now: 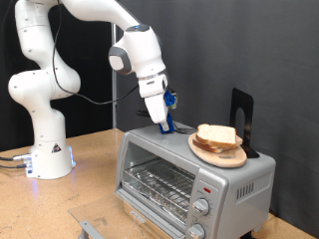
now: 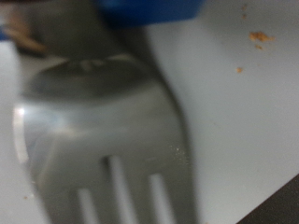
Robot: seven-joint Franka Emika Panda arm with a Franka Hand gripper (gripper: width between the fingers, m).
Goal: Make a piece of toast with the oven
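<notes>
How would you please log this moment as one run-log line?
gripper: down on oven top, holding fork | toast: on plate atop oven | oven door: shut

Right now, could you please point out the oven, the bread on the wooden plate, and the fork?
oven [image 1: 159,151]: exterior view, top edge of its front.
bread [image 1: 217,135]: exterior view, top slice of the stack.
wooden plate [image 1: 231,158]: exterior view, front rim.
fork [image 2: 103,131]: wrist view, blurred metal head above the tines.
</notes>
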